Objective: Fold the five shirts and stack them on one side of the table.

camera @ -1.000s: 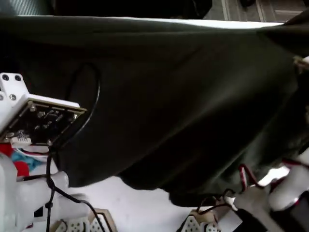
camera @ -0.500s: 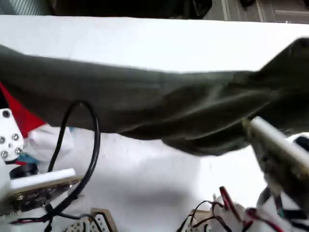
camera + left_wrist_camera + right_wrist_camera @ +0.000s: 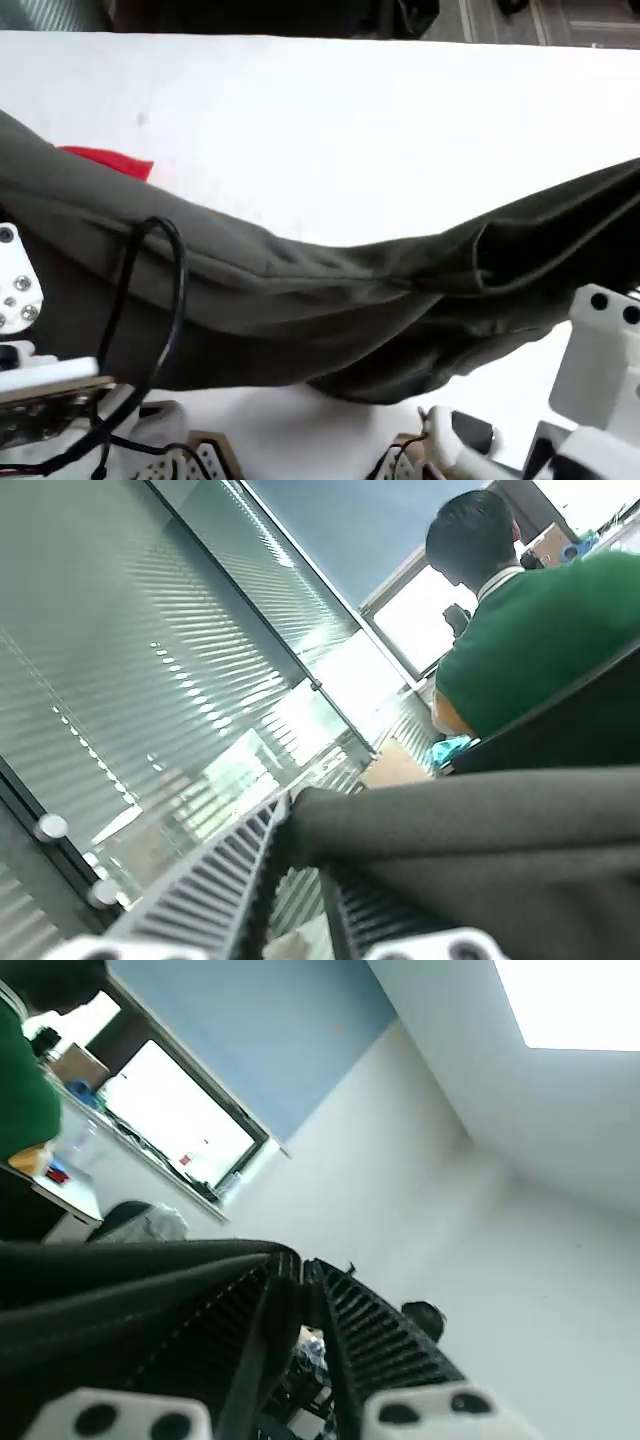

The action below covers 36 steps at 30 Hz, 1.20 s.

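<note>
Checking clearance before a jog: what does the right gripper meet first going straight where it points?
Nothing beyond the dark shirt it holds: the right gripper points upward, and past its tips the way looks free to the far wall, though depth is unclear.

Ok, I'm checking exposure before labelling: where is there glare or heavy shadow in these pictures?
High view: the table is washed out to plain white, while the dark shirt shows its folds. Left wrist view: glare from the window beyond the shirt. Right wrist view: the ceiling light is blown out, and the shirt near the camera is in shadow.
</note>
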{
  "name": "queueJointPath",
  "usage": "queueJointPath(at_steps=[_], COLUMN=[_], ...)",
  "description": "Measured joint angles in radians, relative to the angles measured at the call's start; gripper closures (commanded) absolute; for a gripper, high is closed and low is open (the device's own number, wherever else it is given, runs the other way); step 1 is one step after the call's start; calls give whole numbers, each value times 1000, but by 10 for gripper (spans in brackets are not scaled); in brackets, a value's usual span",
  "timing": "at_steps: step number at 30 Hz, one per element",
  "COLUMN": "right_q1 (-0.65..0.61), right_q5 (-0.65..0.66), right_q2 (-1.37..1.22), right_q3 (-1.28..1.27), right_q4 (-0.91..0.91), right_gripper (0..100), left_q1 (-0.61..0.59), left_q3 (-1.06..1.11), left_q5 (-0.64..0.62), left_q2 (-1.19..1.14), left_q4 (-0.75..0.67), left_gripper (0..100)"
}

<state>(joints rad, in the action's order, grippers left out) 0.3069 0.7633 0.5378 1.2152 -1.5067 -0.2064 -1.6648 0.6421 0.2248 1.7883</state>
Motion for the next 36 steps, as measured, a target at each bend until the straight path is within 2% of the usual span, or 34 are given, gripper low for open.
queueJointPath(at_steps=[6,17,23,26,29,36], right_q1=[-18,-17,-18,-17,-25,-137], right_q5=[0,0,0,35,80,186], right_q2=[44,77,78,78,78,78], right_q3=[8,6,8,8,8,8], right_q4=[5,284,370,374,374,374], right_gripper=[978,978,978,978,978,978], left_q1=[0,0,68,89,91,92], left_q3=[0,107,152,203,232,310], left_q5=[-51,-52,-78,-83,-147,-230], left_q2=[11,17,21,9,17,12], left_q4=[0,0,0,0,0,0], left_gripper=[980,980,980,980,980,980])
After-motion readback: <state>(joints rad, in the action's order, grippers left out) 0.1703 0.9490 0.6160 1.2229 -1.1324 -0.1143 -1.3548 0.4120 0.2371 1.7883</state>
